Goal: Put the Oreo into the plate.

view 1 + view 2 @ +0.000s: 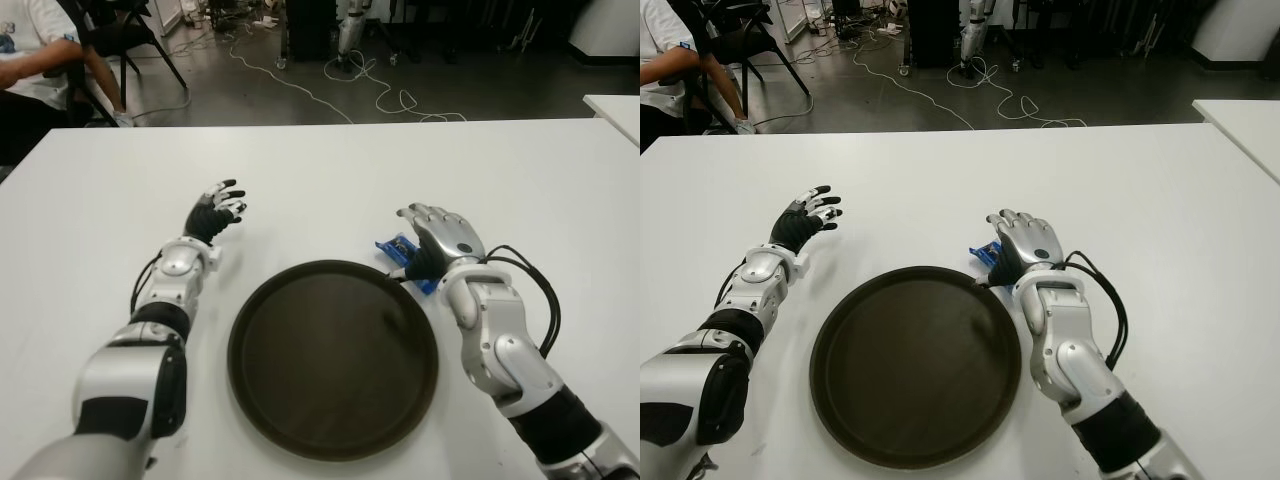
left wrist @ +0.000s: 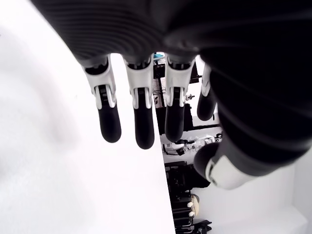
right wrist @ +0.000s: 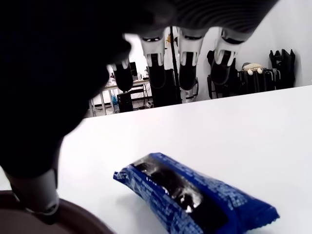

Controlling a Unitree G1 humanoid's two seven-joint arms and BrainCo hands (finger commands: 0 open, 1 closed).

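A blue Oreo pack [image 3: 195,192] lies flat on the white table [image 1: 320,170], just beyond the far right rim of the dark round plate [image 1: 332,355]. My right hand [image 1: 435,235] hovers over the pack with its fingers spread, and most of the pack [image 1: 398,250] is hidden under the palm in the eye views. The right wrist view shows the fingers above the pack, not touching it. My left hand [image 1: 215,212] shows to the left of the plate, fingers spread and holding nothing.
A person sits on a chair [image 1: 110,40] beyond the table's far left corner. Cables [image 1: 370,95] trail over the floor behind the table. Another white table's corner [image 1: 615,110] shows at the right edge.
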